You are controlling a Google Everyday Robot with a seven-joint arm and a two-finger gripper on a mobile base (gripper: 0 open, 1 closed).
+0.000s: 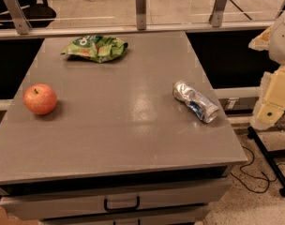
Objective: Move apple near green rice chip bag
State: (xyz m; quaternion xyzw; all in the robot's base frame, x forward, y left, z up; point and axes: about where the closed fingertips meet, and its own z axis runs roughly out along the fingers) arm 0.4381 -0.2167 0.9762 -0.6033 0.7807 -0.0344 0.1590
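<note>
Office-like space: grey drawer cabinet (133, 130), glass railing (180, 6), desk chair (37, 11); robot's tool (273, 106) at right edge.

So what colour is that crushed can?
The can is silver with blue patches, seen in the camera view; the gripper hangs off to its right.

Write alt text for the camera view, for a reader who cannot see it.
A red-orange apple sits near the left edge of a grey table, apart from a green rice chip bag at the far side. A dented silver-and-blue can lies on the right, and the robot's gripper hangs beyond the table's right edge, away from all three objects.
</note>
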